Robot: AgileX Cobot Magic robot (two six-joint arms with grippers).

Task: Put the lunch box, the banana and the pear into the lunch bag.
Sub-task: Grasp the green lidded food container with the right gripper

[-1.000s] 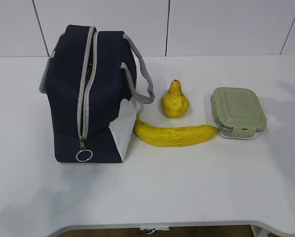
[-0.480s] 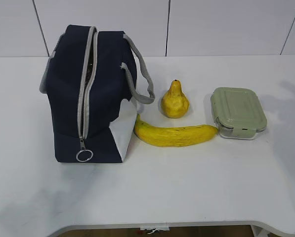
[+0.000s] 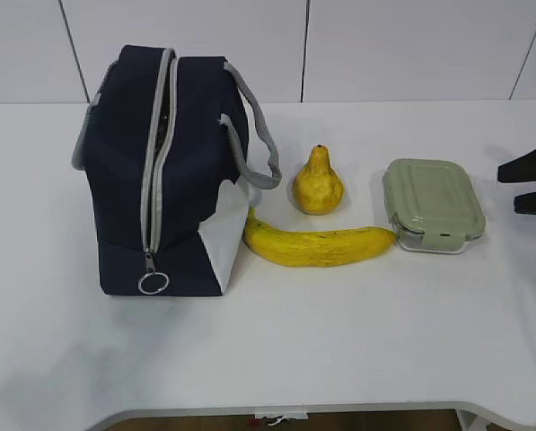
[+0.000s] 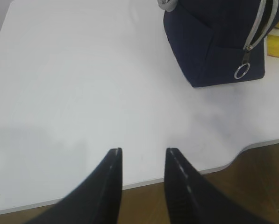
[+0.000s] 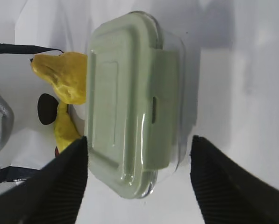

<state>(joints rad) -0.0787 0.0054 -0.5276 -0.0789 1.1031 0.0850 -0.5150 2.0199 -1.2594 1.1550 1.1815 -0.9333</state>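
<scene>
Sage-lidded lunch box (image 5: 130, 107) sits ahead of the right gripper (image 5: 139, 179)'s spread fingers; left gripper (image 4: 143, 156)'s fingers apart, empty.

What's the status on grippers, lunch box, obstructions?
Right gripper open, empty, fingers short of the sage-green-lidded clear lunch box. Left gripper empty over table. Box untouched; yellow banana touches it.

Matt navy cloth on the lunch bag (image 3: 164, 171), with a smoother white lower panel, grey woven webbing handles (image 3: 257, 135), a grey zipper (image 3: 156, 153) and a shiny metal ring pull (image 4: 241, 71). Glossy sage-green plastic lid over clear, glass-like walls on the lunch box (image 5: 132, 100). Smooth, faintly waxy yellow skin with brown specks on the banana (image 3: 320, 245); duller, bumpier yellow skin on the pear (image 3: 318, 184). Smooth white matt worktop (image 3: 339, 341). Black matt claw fingers (image 5: 64, 186), finely ribbed.
</scene>
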